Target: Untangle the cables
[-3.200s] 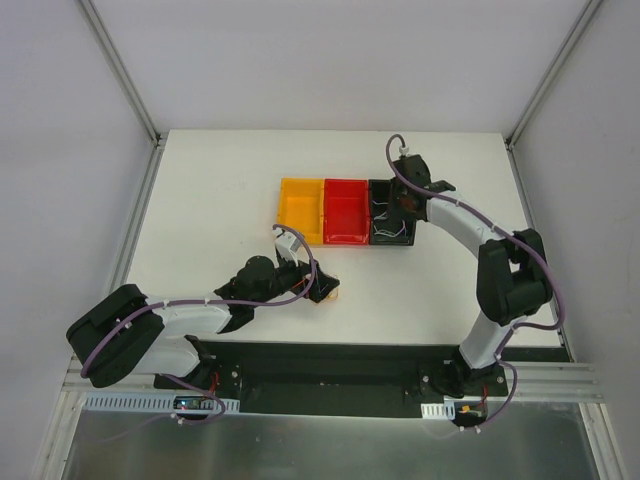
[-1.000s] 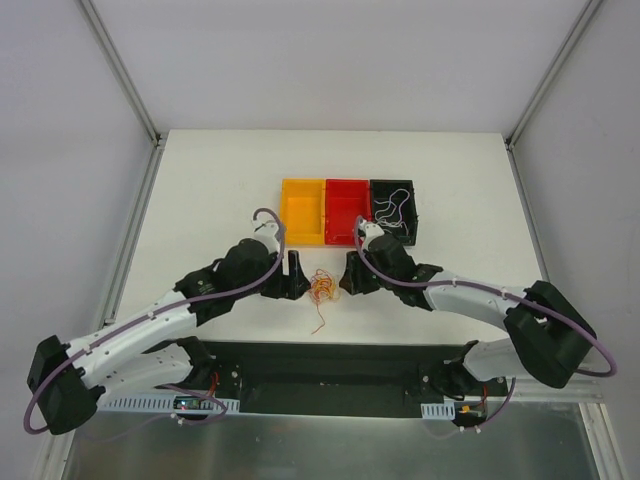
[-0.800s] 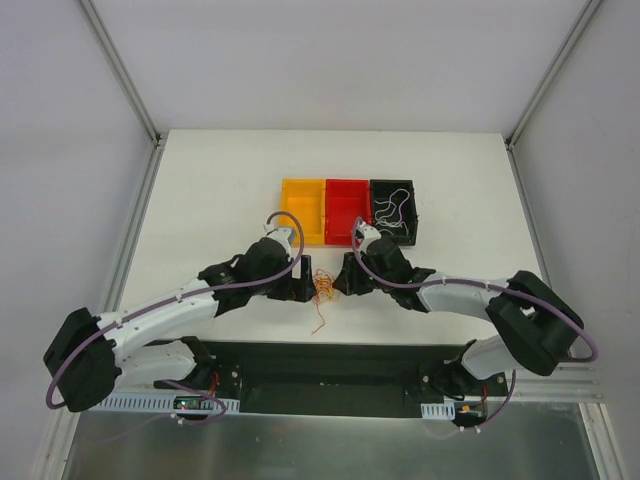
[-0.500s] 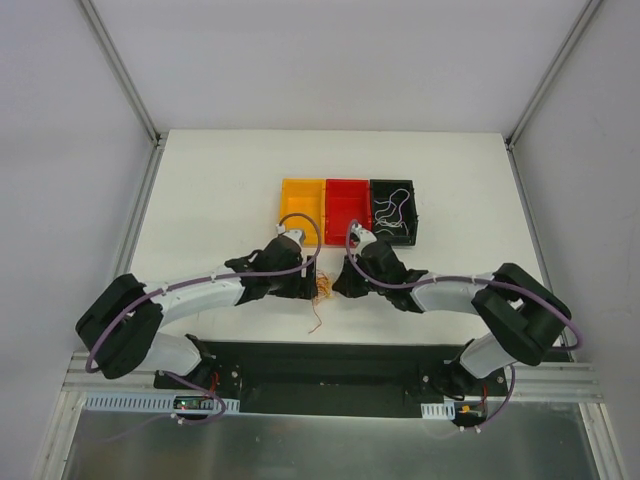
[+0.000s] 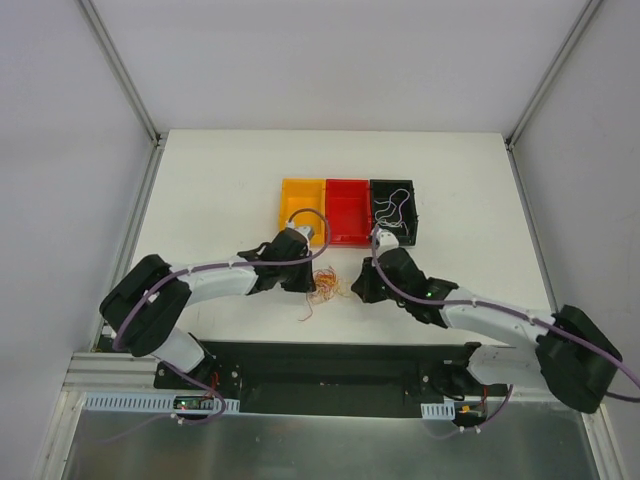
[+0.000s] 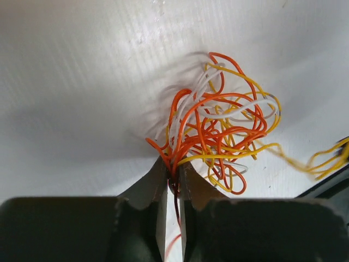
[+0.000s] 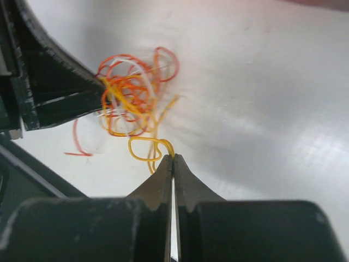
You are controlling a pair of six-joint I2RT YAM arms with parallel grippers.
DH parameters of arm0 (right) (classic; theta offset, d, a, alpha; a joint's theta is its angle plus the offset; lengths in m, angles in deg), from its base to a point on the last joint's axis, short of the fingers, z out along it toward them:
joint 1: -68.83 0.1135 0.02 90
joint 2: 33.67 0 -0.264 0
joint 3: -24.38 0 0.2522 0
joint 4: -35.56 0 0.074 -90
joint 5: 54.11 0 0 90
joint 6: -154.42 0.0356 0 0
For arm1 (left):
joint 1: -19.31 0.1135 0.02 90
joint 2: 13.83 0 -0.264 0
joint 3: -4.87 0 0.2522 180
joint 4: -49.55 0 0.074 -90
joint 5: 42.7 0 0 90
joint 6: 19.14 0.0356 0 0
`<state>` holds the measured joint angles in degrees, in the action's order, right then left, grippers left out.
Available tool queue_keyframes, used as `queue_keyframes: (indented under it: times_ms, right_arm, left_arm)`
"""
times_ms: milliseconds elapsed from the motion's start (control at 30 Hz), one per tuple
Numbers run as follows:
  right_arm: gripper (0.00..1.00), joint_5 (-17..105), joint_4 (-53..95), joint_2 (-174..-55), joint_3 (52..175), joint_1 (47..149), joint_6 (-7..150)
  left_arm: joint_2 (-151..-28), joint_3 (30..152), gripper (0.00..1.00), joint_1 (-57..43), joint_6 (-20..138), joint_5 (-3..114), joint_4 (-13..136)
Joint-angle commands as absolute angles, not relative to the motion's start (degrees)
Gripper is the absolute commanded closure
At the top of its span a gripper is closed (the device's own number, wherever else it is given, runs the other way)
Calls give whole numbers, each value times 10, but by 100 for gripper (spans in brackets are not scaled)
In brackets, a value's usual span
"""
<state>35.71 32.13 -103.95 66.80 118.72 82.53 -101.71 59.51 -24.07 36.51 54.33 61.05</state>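
Top external view has the cables [image 5: 326, 282] as a small clump of orange, yellow and white loops lying on the white surface [image 5: 220, 190] near its front edge. The clump spreads roughly left to right between the two arms, and one loose red strand [image 5: 308, 310] trails toward the near edge. At the clump's left side the left claw [image 5: 311, 283] is clamped on a bunch of orange loops, its tips almost together around them in the left wrist view. From the right, the right claw [image 5: 353, 291] pinches a single yellow strand [image 7: 146, 148] that loops out of the clump. Farther back, apart from the clump, a yellow bin [image 5: 302, 212], a red bin [image 5: 346, 212] and a black bin [image 5: 376, 222] stand side by side in a row. White cables [image 5: 392, 208] lie curled in the black one.
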Motion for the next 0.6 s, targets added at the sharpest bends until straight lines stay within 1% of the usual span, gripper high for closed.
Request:
queue_keyframes:
  times_ms: [0, 67, 200, 333, 433, 567]
  right_arm:
    - [99, 186, 136, -906, 691, 1187, 822]
    - [99, 124, 85, -835, 672, 1186, 843]
    - [99, 14, 2, -687, 643, 1184, 878]
    - [99, -17, -30, -580, 621, 1183, 903]
    - [99, -9, -14, -547, 601, 1182, 916]
    - [99, 21, 23, -581, 590, 1182, 905]
  left_arm:
    - [-944, 546, 97, -235, 335, 492, 595]
    - [-912, 521, 100, -234, 321, 457, 586]
    - [-838, 461, 100, -235, 301, 423, 552]
    - [-753, 391, 100, -235, 288, 409, 497]
    - [-694, 346, 100, -234, 286, 404, 462]
    - [-654, 310, 99, -234, 289, 419, 427]
